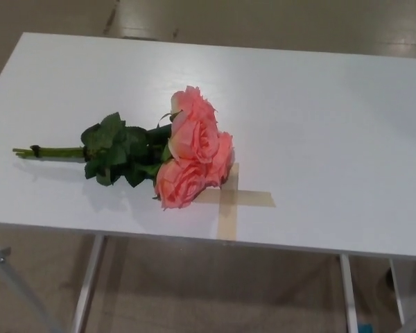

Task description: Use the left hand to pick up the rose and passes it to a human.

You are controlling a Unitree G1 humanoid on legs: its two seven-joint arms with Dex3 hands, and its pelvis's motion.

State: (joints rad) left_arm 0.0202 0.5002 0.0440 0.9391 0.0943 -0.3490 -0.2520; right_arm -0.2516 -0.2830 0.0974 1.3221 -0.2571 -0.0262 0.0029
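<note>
Neither robot hand shows anywhere in the frame, so their state cannot be told. The bunch of salmon-pink roses with dark green leaves (191, 148) lies flat left of centre on the white rectangular worktop (319, 125), blooms toward the middle, thin green stems reaching the left edge. The blooms overlap a cross of tan tape (237, 200). Below the worktop, grey metal legs (86, 284) stand on a beige floor (215, 284).

White tabletop with a tape cross

The tabletop (319, 125) is white and smooth, standing on pale metal legs (87, 284) over a brownish floor (215, 288). A cross of tan tape (246, 199) lies flat near its front edge, roughly at the middle.
</note>
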